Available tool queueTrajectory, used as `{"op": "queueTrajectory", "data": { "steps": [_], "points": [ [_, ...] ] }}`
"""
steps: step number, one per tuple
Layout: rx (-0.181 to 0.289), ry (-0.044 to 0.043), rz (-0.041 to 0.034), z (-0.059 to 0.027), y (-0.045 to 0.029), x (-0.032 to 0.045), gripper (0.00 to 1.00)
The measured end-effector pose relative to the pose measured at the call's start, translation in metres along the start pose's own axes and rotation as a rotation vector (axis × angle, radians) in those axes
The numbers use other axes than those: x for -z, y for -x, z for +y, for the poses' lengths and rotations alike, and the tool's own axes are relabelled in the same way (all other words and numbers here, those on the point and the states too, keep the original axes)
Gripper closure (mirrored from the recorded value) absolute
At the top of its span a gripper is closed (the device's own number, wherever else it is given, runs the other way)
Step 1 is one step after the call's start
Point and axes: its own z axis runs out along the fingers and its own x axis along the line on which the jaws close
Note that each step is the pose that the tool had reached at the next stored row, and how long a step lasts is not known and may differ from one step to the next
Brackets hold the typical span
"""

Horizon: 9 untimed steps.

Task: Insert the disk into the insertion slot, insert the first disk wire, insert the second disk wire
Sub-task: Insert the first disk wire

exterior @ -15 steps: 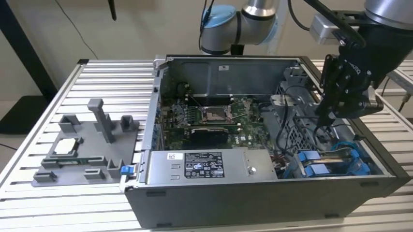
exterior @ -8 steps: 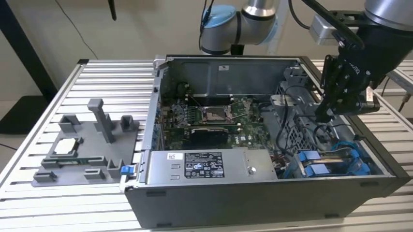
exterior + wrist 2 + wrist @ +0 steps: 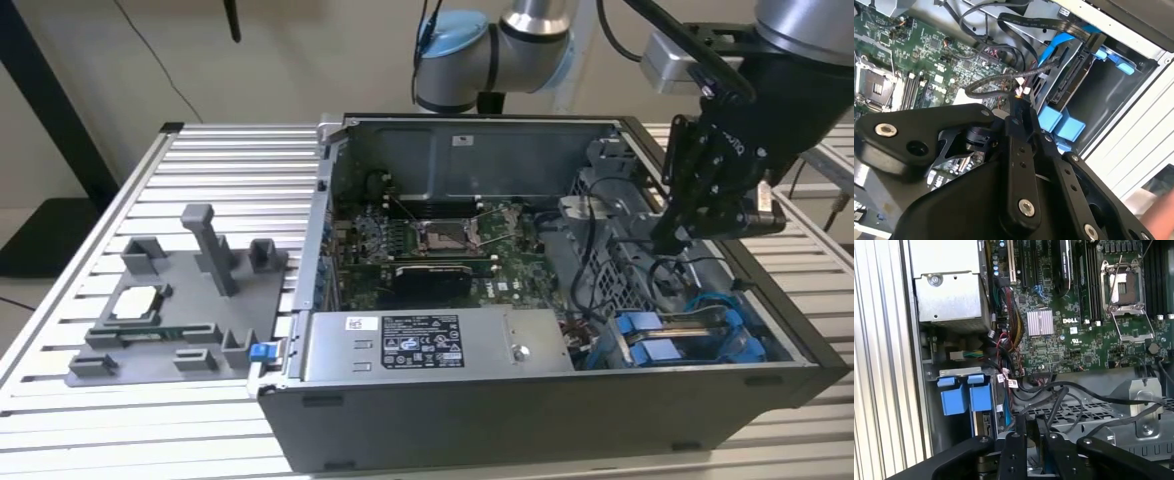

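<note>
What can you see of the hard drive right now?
The hard drive stands on edge inside the drive bay, at the corner of the open computer case on the exterior view's right. Its dark connector edge faces out. A bright blue plastic frame clips round it, with two blue tabs sticking out. Loose black wires hang close by; whether any is plugged in is unclear. The claw hovers above, apart from it.

Disk (image 3: 966, 397) in blue carrier, seated on edge inside insertion slot (image 3: 694, 325)
</note>
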Motion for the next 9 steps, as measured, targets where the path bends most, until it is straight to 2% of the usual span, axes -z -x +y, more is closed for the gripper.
{"op": "queueTrajectory", "data": {
  "steps": [4,9],
  "points": [
    [-0.001,0.0162,0.0021,-0.0008,-0.0055,-0.0003,1.0],
    [-0.003,0.0398,0.0048,-0.0026,-0.0185,-0.0005,1.0]
  ]
}}
